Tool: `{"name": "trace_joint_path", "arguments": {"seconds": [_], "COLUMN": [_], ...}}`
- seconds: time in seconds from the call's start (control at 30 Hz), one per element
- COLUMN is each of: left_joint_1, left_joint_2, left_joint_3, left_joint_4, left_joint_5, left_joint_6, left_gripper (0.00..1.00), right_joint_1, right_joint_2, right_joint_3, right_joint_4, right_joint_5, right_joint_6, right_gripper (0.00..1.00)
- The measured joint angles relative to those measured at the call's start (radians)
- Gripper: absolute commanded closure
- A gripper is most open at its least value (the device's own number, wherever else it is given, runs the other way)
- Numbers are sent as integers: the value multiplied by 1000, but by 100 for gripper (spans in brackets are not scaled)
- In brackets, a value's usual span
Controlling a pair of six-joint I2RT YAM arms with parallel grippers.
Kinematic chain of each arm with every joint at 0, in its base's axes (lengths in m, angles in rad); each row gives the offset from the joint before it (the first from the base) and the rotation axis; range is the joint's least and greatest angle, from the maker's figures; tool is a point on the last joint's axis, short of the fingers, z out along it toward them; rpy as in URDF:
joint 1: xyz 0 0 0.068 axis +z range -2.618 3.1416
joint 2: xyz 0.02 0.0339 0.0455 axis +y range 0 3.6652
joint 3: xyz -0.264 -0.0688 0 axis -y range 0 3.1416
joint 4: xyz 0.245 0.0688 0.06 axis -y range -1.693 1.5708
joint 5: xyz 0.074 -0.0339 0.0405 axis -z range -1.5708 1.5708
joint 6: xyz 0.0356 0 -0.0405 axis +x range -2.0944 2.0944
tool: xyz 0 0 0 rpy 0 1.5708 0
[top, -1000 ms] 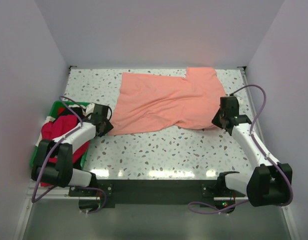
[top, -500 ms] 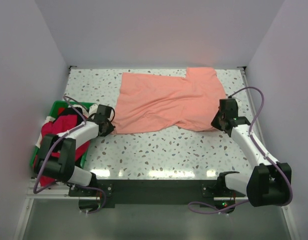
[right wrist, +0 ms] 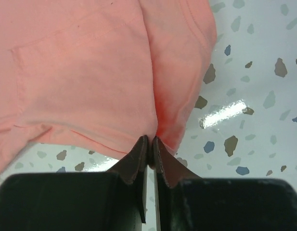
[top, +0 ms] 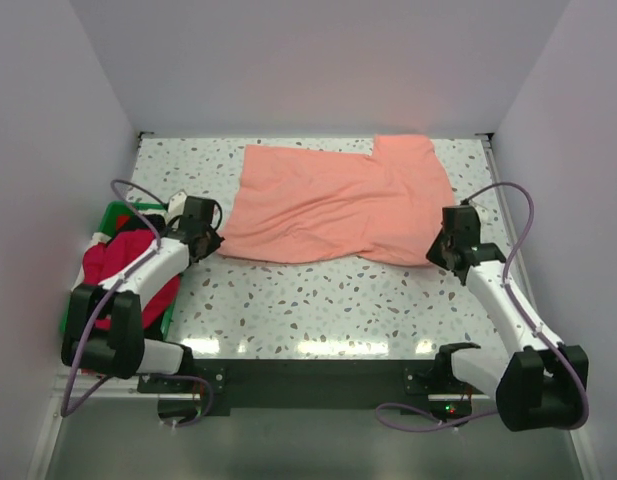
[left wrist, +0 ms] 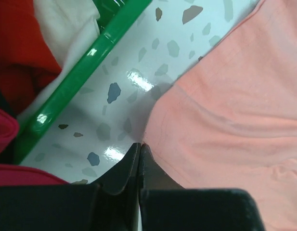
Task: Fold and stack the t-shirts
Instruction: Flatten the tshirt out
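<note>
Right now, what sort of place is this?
Likely a robot test cell: bare white walls box in a speckled table, with a salmon-pink t-shirt spread on it and a green bin.

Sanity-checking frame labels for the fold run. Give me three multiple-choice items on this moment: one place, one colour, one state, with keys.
1. Where does the green bin sit?
A) at the left edge of the table
B) at the far right corner
C) on top of the spread cloth

2. What colour is the t-shirt spread on the table?
A) black
B) white
C) salmon-pink

3. What is the right gripper doing?
A) open above bare table
B) shut on the t-shirt's near edge
C) reaching into the bin

Key:
1 A: the top view shows the bin at the left edge.
2 C: every view shows salmon-pink cloth.
3 B: the right wrist view shows its fingers closed with a fold of cloth pinched between them.
</note>
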Motion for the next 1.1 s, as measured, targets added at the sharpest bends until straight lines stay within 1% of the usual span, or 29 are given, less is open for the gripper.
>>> {"name": "trace_joint_path", "arguments": {"seconds": [0.17, 0.27, 0.37, 0.47, 0.73, 0.87, 1.0, 1.1], "left_joint_1": [27, 50, 71, 80, 80, 82, 82, 82], "left_joint_2": [-71, -121, -187, -244, -388, -422, -372, -267], "left_joint_3": [1, 2, 26, 92, 393, 547, 697, 817], "left_joint_4": [-18, -40, -74, -109, -179, -194, -193, -168], "left_joint_5": [11, 31, 46, 57, 95, 108, 115, 118], "left_joint_6": [16, 34, 55, 75, 119, 125, 137, 145], "left_gripper": [100, 100, 100, 100, 100, 100, 100, 100], "right_joint_1": [0, 0, 0, 0, 0, 0, 0, 0], "right_joint_2": [-65, -96, -126, -145, -157, -161, -151, -109], "right_joint_3": [7, 44, 131, 268, 732, 951, 1075, 1107], "right_joint_4": [-64, -119, -180, -243, -377, -409, -401, -342], "right_joint_5": [29, 45, 66, 83, 106, 120, 129, 127], "right_joint_6": [1, 0, -5, -18, -81, -130, -164, -181], "right_gripper": [97, 99, 100, 100, 100, 100, 100, 100]}}
